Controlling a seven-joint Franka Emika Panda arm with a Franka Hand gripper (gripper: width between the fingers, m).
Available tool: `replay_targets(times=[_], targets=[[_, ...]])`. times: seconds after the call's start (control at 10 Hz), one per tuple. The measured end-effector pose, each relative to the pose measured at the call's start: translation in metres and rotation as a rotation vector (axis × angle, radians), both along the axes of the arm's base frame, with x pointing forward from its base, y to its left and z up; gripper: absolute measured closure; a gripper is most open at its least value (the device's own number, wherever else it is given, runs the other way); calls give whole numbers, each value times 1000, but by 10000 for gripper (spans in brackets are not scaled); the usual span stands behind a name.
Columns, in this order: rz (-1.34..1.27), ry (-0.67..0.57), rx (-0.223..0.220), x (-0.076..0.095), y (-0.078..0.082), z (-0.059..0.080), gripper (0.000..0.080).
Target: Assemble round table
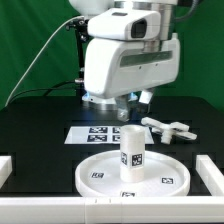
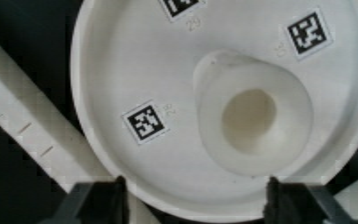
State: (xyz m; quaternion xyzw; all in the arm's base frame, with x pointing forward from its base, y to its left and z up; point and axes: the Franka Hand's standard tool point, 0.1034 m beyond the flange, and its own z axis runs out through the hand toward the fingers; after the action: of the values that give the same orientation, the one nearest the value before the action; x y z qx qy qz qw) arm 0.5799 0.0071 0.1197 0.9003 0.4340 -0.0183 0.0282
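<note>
The large round disc [image 1: 95, 176] lies flat on the black table near the front, with tags on its face. The short cylindrical post [image 1: 132, 150] stands upright on its middle. The cross-shaped piece [image 1: 170, 128] lies on the table to the exterior view's right of the post. My gripper [image 1: 122, 103] hangs above and behind the post, open and empty. In the wrist view the disc [image 2: 158, 60] fills the frame and the post [image 2: 247, 115] shows end-on. The gripper [image 2: 197, 192] has its dark fingertips [image 2: 108, 198] partly apart over the disc's rim.
The marker board [image 1: 95, 133] lies flat behind the disc. White edge rails run along the exterior view's left [image 1: 6, 170], right [image 1: 208, 176] and front [image 1: 60, 208] of the table. One rail [image 2: 25, 120] shows beside the disc in the wrist view.
</note>
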Motion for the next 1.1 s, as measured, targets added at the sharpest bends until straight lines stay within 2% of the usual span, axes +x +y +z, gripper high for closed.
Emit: replay_targets(times=[0.1, 0.2, 0.3, 0.4, 0.5, 0.8, 1.0, 1.1], targets=[[7, -14, 3, -3, 3, -5, 323], [6, -12, 2, -2, 3, -4, 210], [-29, -2, 3, -5, 4, -8, 210], [-63, 27, 1, -13, 8, -18, 160], [-63, 35, 0, -16, 8, -21, 153], [-68, 45, -3, -25, 2, -40, 150], [-69, 45, -4, -24, 1, -40, 176], [-76, 45, -4, -25, 1, -41, 311]])
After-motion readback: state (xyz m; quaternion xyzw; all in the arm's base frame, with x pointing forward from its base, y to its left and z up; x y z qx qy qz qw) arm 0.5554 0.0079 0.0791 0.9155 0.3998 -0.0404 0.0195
